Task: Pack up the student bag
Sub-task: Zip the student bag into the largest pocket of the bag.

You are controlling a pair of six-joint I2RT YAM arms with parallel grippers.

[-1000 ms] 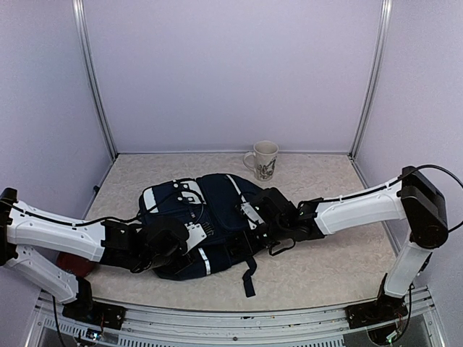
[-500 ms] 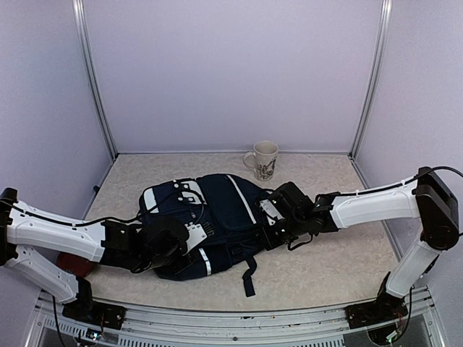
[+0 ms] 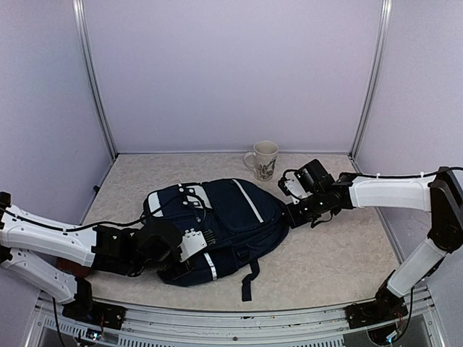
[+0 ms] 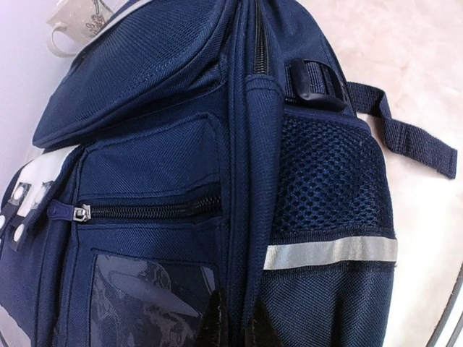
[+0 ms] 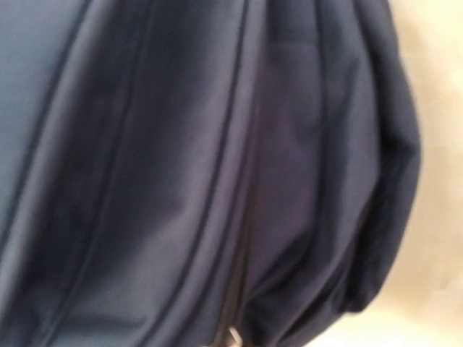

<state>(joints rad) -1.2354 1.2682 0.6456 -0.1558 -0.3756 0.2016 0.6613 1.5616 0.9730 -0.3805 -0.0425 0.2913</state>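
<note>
The student bag (image 3: 228, 213) is a navy backpack with white stripes, lying on its side in the middle of the table. My left gripper (image 3: 185, 262) is at its near-left corner. In the left wrist view the gripper (image 4: 237, 327) is shut on the bag's piped seam, between the clear front pocket and the mesh side pocket (image 4: 329, 181). My right gripper (image 3: 290, 215) is at the bag's right end. In the right wrist view dark fabric (image 5: 217, 166) fills the frame, its folds run to the bottom centre, and the fingers are hidden.
A white patterned mug (image 3: 265, 160) stands behind the bag near the back wall; it also shows in the left wrist view (image 4: 76, 25). A loose strap (image 3: 247, 280) trails toward the front edge. Metal frame posts stand at the back corners.
My right gripper has moved to the right and a little back along the bag. The bag's right end has drawn out after it. The left gripper has kept its hold and shifted slightly.
</note>
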